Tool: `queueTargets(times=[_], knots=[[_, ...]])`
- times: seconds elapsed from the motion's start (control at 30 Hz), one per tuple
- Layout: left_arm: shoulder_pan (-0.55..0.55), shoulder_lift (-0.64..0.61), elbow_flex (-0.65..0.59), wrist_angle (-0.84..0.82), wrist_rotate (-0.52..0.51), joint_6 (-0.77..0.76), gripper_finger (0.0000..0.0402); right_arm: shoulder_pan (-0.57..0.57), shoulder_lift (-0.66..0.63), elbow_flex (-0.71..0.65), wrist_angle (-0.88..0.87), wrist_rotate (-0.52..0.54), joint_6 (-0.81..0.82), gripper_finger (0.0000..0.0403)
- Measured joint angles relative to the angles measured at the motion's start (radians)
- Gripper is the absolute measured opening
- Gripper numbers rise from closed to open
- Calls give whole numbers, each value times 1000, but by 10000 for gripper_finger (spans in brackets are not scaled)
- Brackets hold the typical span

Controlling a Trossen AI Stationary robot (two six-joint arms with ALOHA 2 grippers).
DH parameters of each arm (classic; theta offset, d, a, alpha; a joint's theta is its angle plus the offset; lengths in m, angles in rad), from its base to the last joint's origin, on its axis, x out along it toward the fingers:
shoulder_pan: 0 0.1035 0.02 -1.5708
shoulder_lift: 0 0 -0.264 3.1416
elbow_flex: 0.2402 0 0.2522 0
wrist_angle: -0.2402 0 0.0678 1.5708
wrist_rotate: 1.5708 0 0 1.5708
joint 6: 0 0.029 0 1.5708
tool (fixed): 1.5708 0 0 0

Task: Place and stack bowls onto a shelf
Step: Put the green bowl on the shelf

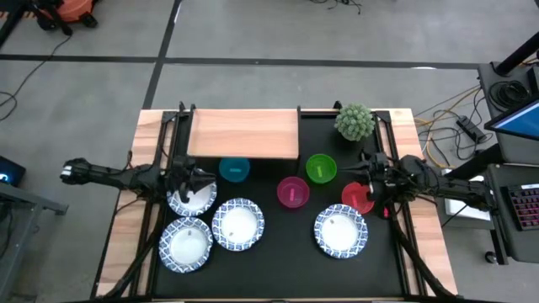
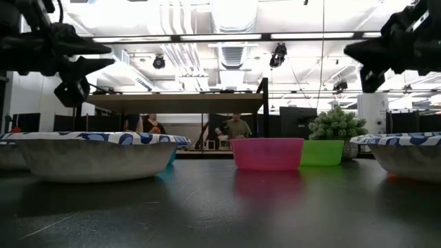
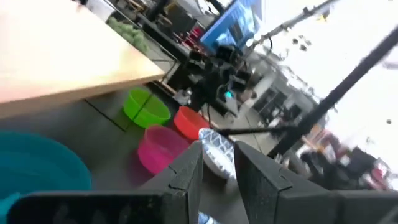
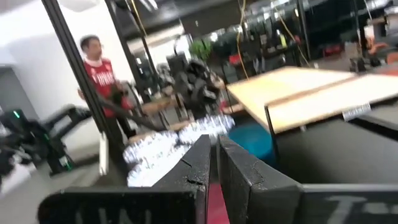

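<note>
The wooden shelf (image 1: 244,133) stands on its thin black legs at the table's far edge. Before it sit the teal bowl (image 1: 234,169), green bowl (image 1: 321,168), magenta bowl (image 1: 292,191) and red bowl (image 1: 357,199). Three white blue-rimmed bowls (image 1: 237,225) lie on the near left of the table, one of them (image 1: 192,200) under my left gripper, and another (image 1: 341,231) lies near right. My left gripper (image 1: 208,178) (image 3: 217,152) hovers above the table, narrowly open and empty. My right gripper (image 1: 360,175) (image 4: 213,143) hovers shut over the red bowl.
A round green spiky plant (image 1: 354,122) stands at the far right corner beside the shelf. The low view shows both grippers (image 2: 110,56) (image 2: 346,49) raised well above the bowls. People stand in the room beyond the table.
</note>
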Motion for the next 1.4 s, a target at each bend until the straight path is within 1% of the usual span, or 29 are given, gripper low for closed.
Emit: queueTargets(times=[0.13, 0.23, 0.3, 0.37, 0.43, 0.57, 0.73, 0.8, 0.97, 1.07, 1.23, 1.4], knots=[[0, 0, 0, 49, -106, 51, 76, 0, 0, 0, 81, 0, 47, 18], [0, 0, 0, 84, -154, 87, 76, 0, 0, 0, 93, 9, 75, 18], [0, 0, 1, 107, -166, 117, 76, 0, 1, 0, 103, 46, 79, 18], [0, -1, 2, 120, -170, 155, 76, 0, 1, 2, 116, 106, 78, 18], [0, 1, 2, 125, -197, 193, 76, 0, 7, 11, 100, 158, 77, 18], [1, 6, 2, 124, -225, 229, 76, 0, 57, 53, 111, 189, 65, 18], [1, 10, 2, 152, -242, 235, 76, 0, 178, 138, 106, 195, 39, 18], [0, 12, 2, 201, -231, 236, 76, 0, 238, 177, 109, 194, 31, 18], [0, 40, 2, 373, -79, 248, 75, 0, 372, 269, 105, 183, -7, 18], [0, 67, 8, 456, -27, 252, 75, 0, 428, 333, 98, 168, -38, 18], [-6, 141, 79, 433, 1, 256, 75, 0, 497, 452, 7, 75, -91, 18], [-8, 250, 173, 414, 55, 307, 75, 0, 544, 521, -56, 54, -104, 18]])
